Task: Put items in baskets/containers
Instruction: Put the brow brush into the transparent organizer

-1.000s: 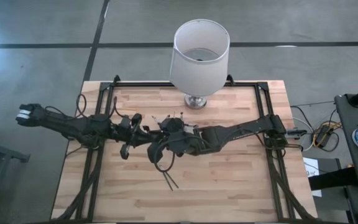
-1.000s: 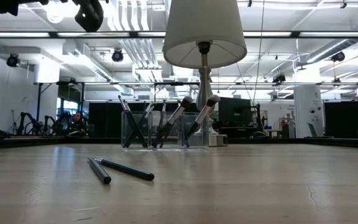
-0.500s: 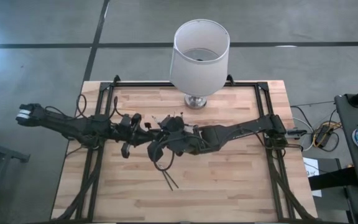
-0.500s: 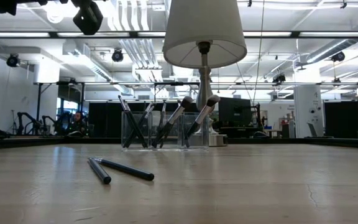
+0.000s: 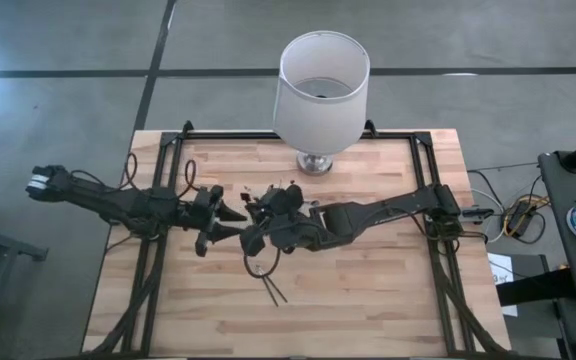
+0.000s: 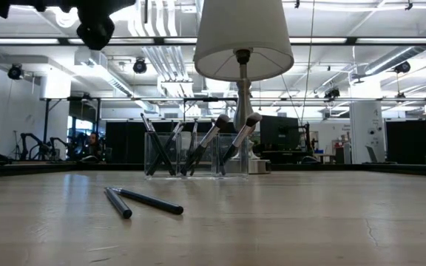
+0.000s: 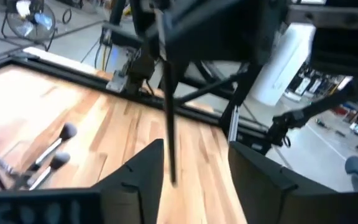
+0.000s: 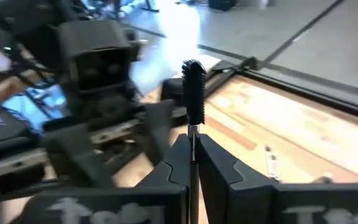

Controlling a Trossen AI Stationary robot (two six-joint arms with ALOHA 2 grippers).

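Note:
A thin dark stick with a bristled brush end [image 8: 193,84] is held above the table by my right gripper [image 8: 193,148], which is shut on it near the table's middle [image 5: 252,220]. My left gripper [image 7: 194,165] faces it, open; the stick's lower end [image 7: 172,155] hangs between its fingers, close to one of them. The clear holder [image 6: 194,154] stands on the wood with several brushes leaning in it. Two more dark sticks [image 6: 143,201] lie flat on the table [image 5: 273,290]. My right gripper pinches the stick's thin shaft [image 8: 193,134] between its two fingers, just below the brush end. The fingers lie across the stick, coming from the table's right and slanting slightly down. The stick stands roughly upright, brush end up, clear of the table.
A lamp with a large white shade [image 5: 320,85] and a metal base [image 5: 315,162] stands at the far middle of the table, behind the holder. A black frame [image 5: 423,150] runs around the wooden top. Bare wood lies on the near right.
My left gripper has opened; its fingers now spread in a V where they were together. Both arms have stayed near the table's middle, with only small turns of the wrists. The sticks on the table and the holder have not moved.

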